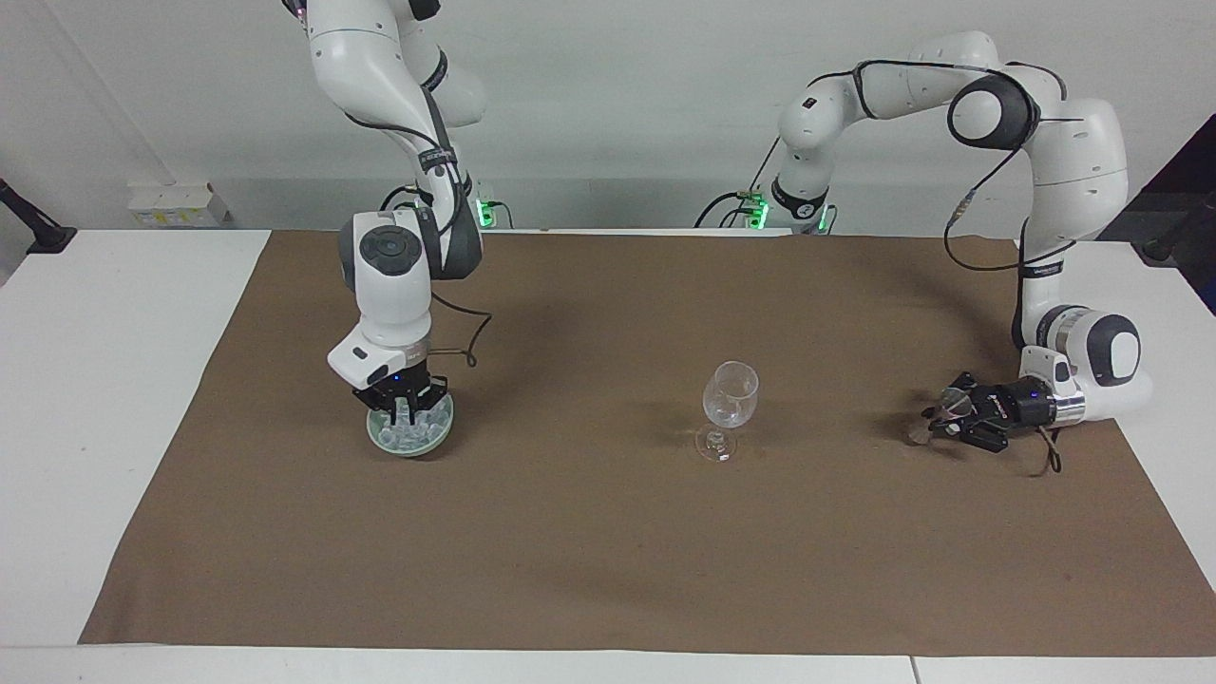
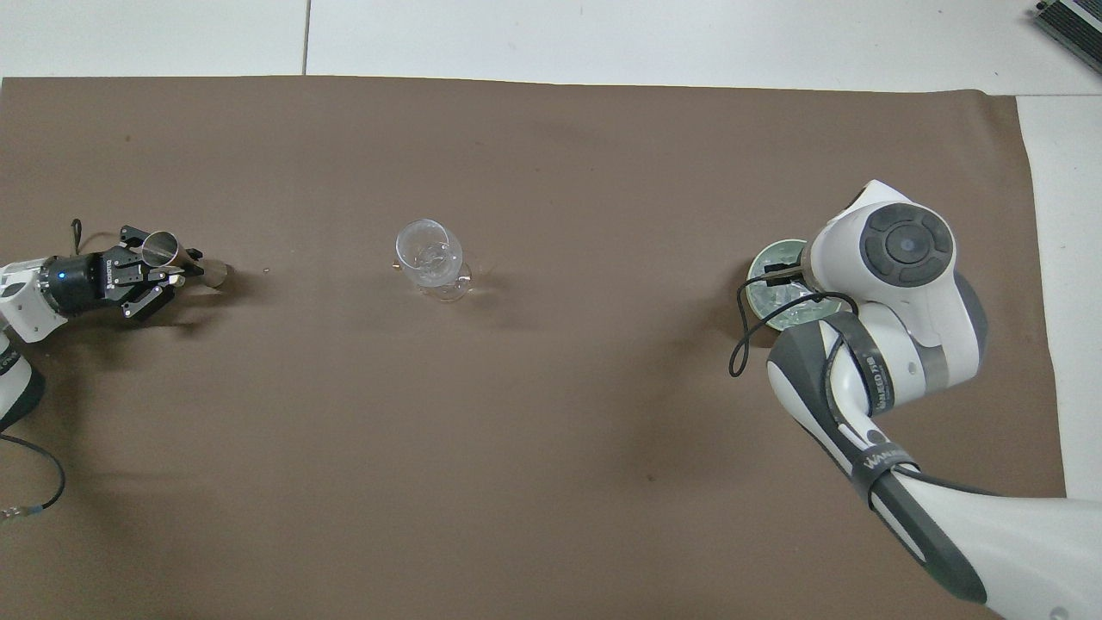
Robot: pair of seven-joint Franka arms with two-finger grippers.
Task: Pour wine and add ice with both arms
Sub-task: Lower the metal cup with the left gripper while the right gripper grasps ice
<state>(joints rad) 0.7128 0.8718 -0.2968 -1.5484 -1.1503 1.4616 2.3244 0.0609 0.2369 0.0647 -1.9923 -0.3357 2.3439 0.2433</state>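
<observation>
An empty clear wine glass [image 1: 730, 394] [image 2: 426, 254] stands upright mid-table. The ice [image 1: 410, 432] [image 2: 775, 297] is heaped in a pale green bowl [image 1: 385, 441] [image 2: 763, 261] toward the right arm's end. My right gripper [image 1: 407, 412] points straight down into that heap, fingertips shut among the cubes; the arm's wrist hides it from above. Toward the left arm's end, my left gripper [image 1: 942, 420] [image 2: 176, 269] lies level just over the mat, shut on a small metal cup [image 1: 946, 404] [image 2: 159, 248] tipped back, mouth facing up and away from the wine glass.
A brown mat [image 1: 608, 551] covers most of the white table [image 1: 114, 399]. A black cable [image 2: 739, 344] loops off the right wrist beside the bowl. A small white box [image 1: 176, 204] sits by the wall at the right arm's end.
</observation>
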